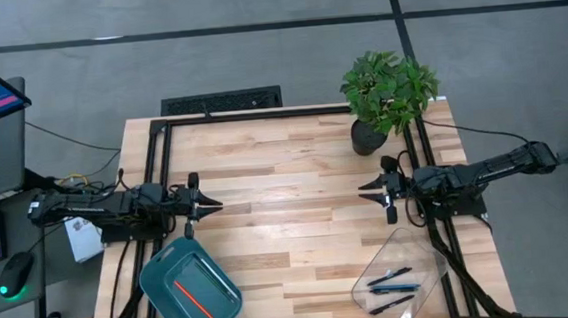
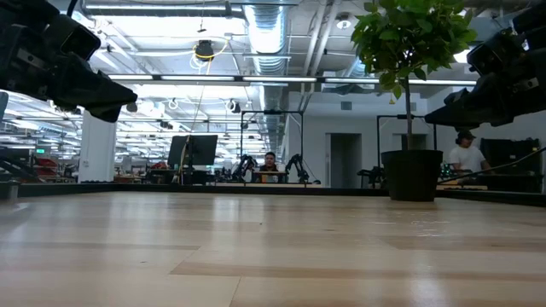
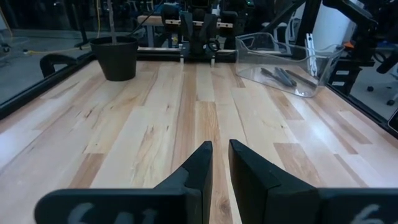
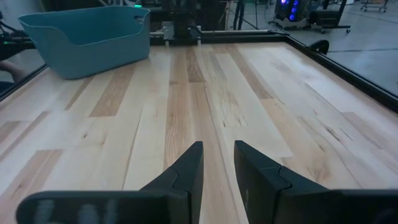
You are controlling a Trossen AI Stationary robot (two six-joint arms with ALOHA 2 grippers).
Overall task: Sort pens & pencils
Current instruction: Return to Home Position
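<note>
From above, the wooden table [image 1: 285, 179] carries a blue bin [image 1: 162, 278] at its near left and a clear bin [image 1: 426, 254] at its near right. An orange-red pencil [image 1: 193, 298] lies aslant on the blue bin's floor; whether other pencils lie there cannot be told. The pens [image 1: 391, 288], dark sticks, lie side by side in the clear bin. A potted plant [image 1: 388, 92] stands at the far right corner. The left hand [image 1: 217, 205] hangs over the left side of the table, just beyond the blue bin. The right hand [image 1: 362, 186] faces it from the right side, near the plant's pot and beyond the clear bin. The two are well apart, with bare wood between them.

At table height both arms hang above the boards, the plant is on the right, and people sit far off in the room behind.

From the left wrist, the fingers [image 3: 196, 171] are almost pressed together, with a thin slit between them and nothing in it. The clear bin with its pens is far ahead to the right.

From the right wrist, the fingers [image 4: 186, 171] stand likewise, nearly together and empty, with the blue bin far off to the left.
</note>
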